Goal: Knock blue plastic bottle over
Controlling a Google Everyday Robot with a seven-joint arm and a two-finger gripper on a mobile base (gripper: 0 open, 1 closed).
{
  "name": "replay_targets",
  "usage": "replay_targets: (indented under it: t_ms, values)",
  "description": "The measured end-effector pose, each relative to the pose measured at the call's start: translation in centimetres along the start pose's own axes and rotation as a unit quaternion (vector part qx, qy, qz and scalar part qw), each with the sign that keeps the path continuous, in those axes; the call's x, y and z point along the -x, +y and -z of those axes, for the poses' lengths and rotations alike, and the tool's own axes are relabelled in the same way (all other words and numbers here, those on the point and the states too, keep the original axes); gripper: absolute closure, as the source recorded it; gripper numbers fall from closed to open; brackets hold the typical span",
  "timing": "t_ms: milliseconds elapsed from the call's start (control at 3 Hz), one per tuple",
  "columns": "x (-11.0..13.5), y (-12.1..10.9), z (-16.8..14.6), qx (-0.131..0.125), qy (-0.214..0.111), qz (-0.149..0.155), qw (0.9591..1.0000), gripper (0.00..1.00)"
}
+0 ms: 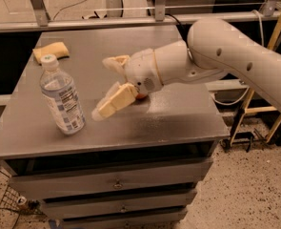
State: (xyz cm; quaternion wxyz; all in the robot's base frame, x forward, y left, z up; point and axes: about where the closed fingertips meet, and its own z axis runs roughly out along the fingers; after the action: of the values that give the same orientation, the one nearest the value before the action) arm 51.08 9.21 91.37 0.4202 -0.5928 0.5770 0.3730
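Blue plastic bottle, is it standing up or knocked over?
Standing up. The blue plastic bottle rests on its base; the gripper hovers open beside it, not touching.

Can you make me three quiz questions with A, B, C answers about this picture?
1. Where is the tool? A beside the blue plastic bottle, not touching; B resting on top of it; C gripping its middle.
2. What colour is the sponge? A yellow; B purple; C black.
3. How is the bottle? A lying down; B standing upright; C squashed flat.
Answers: 1 A, the open tool hangs over the table next to the bottle. 2 A, it shows yellow at the back corner. 3 B, its top points up.
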Motion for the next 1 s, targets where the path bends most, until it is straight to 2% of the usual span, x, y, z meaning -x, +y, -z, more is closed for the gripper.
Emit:
replay_targets:
  t_ms: [333,667,1000]
  values:
    - [0.9,0.3,-2.9,0.024,-0.01,0.012,0.9996,0.0]
    - [1.9,1.0,-4.8,0.024,0.001,0.037,0.999,0.0]
    - [2.8,1.9,-6.0,0.019,-0.009,0.051,0.9985,0.0]
